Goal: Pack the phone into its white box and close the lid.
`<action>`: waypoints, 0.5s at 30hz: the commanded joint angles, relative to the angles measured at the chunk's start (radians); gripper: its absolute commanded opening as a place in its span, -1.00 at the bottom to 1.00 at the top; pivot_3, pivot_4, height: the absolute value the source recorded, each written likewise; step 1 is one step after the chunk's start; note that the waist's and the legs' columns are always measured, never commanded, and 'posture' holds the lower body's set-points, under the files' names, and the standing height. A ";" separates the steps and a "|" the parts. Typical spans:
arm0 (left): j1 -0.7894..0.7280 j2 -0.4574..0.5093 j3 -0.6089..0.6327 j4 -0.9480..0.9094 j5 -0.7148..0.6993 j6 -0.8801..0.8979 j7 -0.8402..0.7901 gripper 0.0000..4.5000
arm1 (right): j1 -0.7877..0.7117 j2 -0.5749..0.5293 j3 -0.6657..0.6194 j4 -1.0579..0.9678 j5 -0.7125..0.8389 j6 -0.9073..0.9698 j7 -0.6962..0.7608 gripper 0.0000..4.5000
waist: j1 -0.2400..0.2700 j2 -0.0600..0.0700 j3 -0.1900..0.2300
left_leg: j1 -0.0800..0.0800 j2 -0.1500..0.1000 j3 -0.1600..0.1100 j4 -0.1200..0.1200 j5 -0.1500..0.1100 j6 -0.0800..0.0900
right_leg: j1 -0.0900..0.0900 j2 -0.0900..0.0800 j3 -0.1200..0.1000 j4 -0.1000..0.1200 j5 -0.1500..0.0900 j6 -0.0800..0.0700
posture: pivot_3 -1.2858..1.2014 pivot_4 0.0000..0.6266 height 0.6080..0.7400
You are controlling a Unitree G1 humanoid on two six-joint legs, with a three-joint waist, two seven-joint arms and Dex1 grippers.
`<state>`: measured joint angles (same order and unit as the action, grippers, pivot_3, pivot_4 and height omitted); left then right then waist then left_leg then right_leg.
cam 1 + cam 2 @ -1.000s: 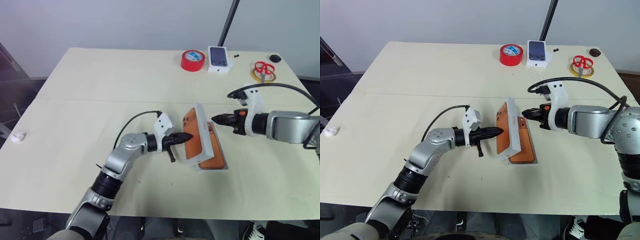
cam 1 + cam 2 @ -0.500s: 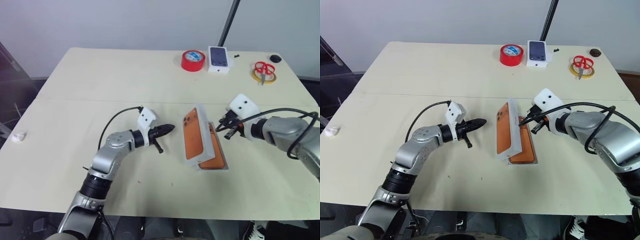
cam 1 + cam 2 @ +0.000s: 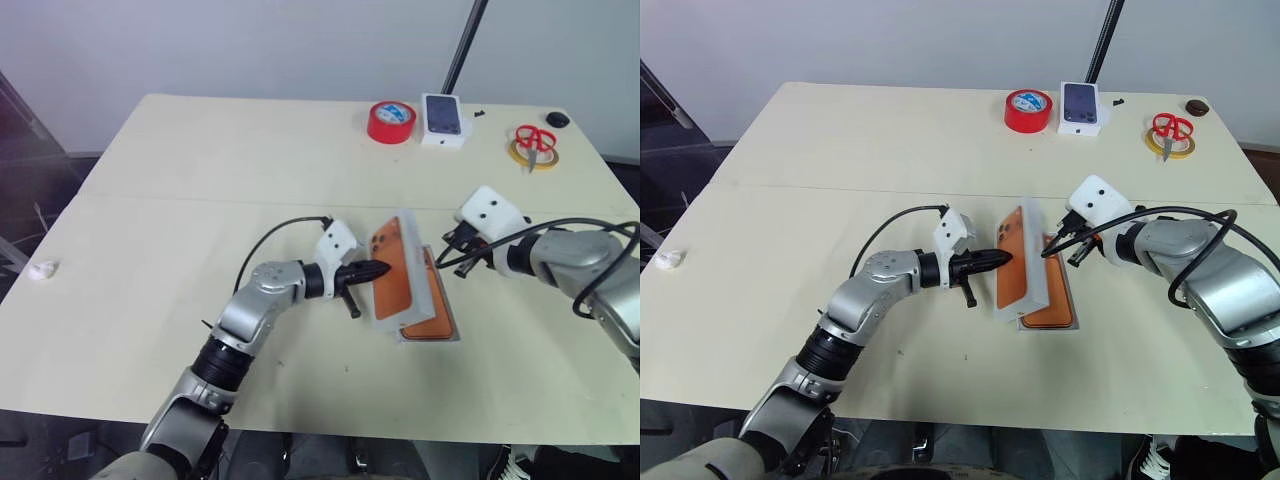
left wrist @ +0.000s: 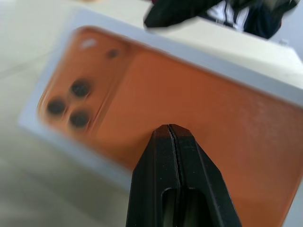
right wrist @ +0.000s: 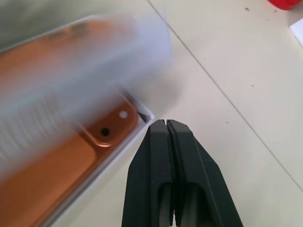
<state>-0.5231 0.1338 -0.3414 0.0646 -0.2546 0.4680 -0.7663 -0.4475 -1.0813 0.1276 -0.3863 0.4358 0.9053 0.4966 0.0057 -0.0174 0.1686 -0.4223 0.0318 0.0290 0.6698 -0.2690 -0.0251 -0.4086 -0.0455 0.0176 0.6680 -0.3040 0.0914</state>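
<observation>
The lid (image 3: 400, 280) looks like smooth white cardboard with a glossy orange print. The phone (image 5: 71, 156) has a satin orange finish. The surface (image 3: 200, 180) is matt cream.

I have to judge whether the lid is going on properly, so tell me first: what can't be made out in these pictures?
- Lid against white box: tilted, but whether its lower edge is seated is hidden by the lid itself, head views.
- Left gripper: touching the lid's printed face or just short, too small in the head views, blurred in the left wrist view.
- Phone: partly covered by the blurred lid, right wrist view.
</observation>
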 commanded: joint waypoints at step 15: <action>0.023 0.116 0.069 -0.060 0.009 0.040 0.015 -1.00 | 0.104 -0.037 -0.061 -0.103 -0.064 -0.001 0.173 -0.98 | 0.007 0.000 0.000 | 0.000 0.000 0.000 0.000 0.000 0.000 | 0.001 -0.001 0.000 0.000 0.000 0.000 | 0.03 -0.52 0.67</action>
<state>-0.4826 0.2564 -0.2477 0.0100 -0.2569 0.5199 -0.7410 -0.3408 -1.1090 0.0896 -0.4576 0.3863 0.9102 0.6616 0.0131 -0.0173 0.1685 -0.4223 0.0312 0.0290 0.6705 -0.2690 -0.0251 -0.4077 -0.0465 0.0172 0.6676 -0.3040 0.0914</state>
